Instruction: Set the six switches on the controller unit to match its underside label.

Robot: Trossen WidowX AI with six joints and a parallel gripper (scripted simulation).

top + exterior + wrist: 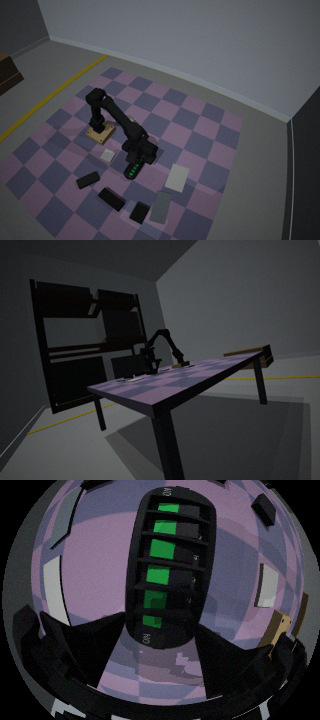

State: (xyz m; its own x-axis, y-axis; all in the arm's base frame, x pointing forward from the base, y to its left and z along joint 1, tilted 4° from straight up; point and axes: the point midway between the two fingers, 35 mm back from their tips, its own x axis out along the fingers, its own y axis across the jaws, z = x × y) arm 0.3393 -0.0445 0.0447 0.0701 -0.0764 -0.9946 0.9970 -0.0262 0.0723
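Note:
The dark grey controller unit [134, 169] [170, 560] lies with its switches facing up on the checkered bench [180, 129]. Its six rockers run in a row, each with a green end and a dark end. I cannot tell which ends are pressed down. My gripper [134, 160] [161, 622] [152, 368] is down at the unit's near end. The fingers are open, not shut on the unit's two long sides. The label on the underside is hidden.
Three dark modules [87, 179] [111, 198] [139, 212] lie in front of the unit. A small white plate [108, 155], a light panel [177, 177] and a grey panel [160, 207] lie nearby. The arm stands on a wooden base [103, 136].

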